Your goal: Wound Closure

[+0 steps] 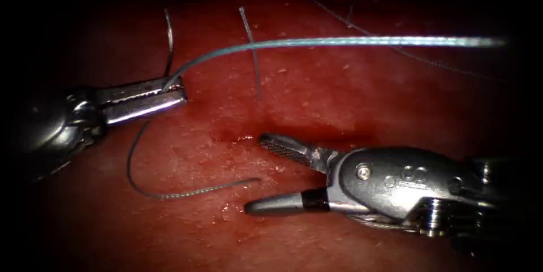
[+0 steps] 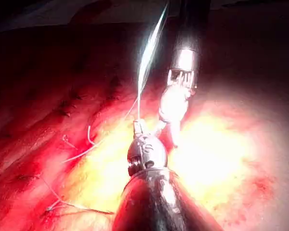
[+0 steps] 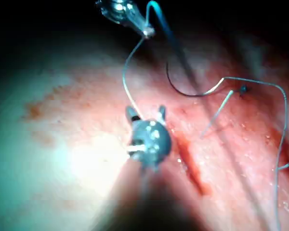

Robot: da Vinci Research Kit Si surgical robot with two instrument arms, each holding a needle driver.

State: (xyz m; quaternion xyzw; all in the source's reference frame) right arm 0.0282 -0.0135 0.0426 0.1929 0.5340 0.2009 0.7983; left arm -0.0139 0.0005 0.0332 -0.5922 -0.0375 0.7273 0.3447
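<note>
Two pincers: left pincer [image 1: 180,94] clamps thread [image 1: 339,41]; right pincer [image 1: 255,173] wide, empty, below thread.

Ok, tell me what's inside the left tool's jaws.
The left end effector is shut on the thread, which runs off rightward above the tissue. How much thread lies clamped between the jaws is covered.

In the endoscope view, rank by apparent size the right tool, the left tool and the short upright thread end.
1. Right tool, jaws open, holding nothing; nearness may exaggerate it.
2. Left tool, jaws shut on the thread.
3. Short thread end.
</note>
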